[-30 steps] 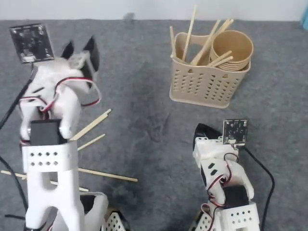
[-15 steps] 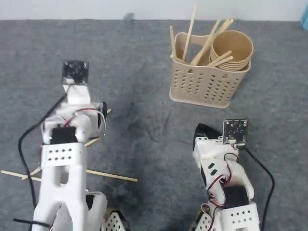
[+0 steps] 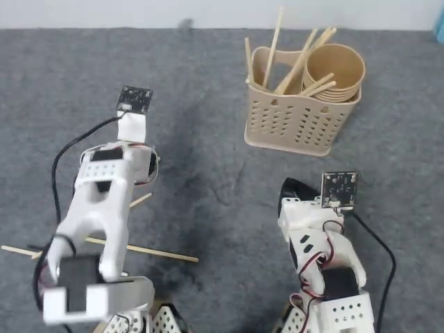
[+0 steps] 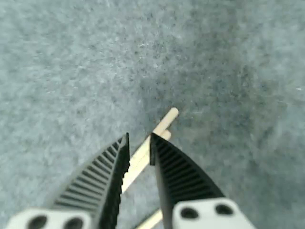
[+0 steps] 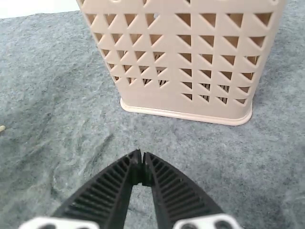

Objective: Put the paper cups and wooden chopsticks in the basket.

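The grey tabletop [image 3: 208, 90] carries the beige basket [image 3: 298, 125] at its far right. A stack of paper cups [image 3: 340, 66] sits in the basket's right end, and several chopsticks [image 3: 274, 48] stand beside the stack. More loose chopsticks [image 3: 159, 254] lie flat on the tabletop near the left arm. The left tool [image 4: 139, 140] is low over them, slightly spread and above two side-by-side chopsticks. The right tool [image 5: 141, 160] is pressed together, empty, near the basket.

I see a beige basket [image 5: 190, 62] pierced with triangle rows, tan paper cups [image 3: 335, 69], pale wooden chopsticks [image 3: 149, 251], mottled grey carpet [image 3: 208, 90], white arms [image 3: 104, 201], and a black ribbed left gripper [image 4: 139, 138] and right gripper [image 5: 141, 160].
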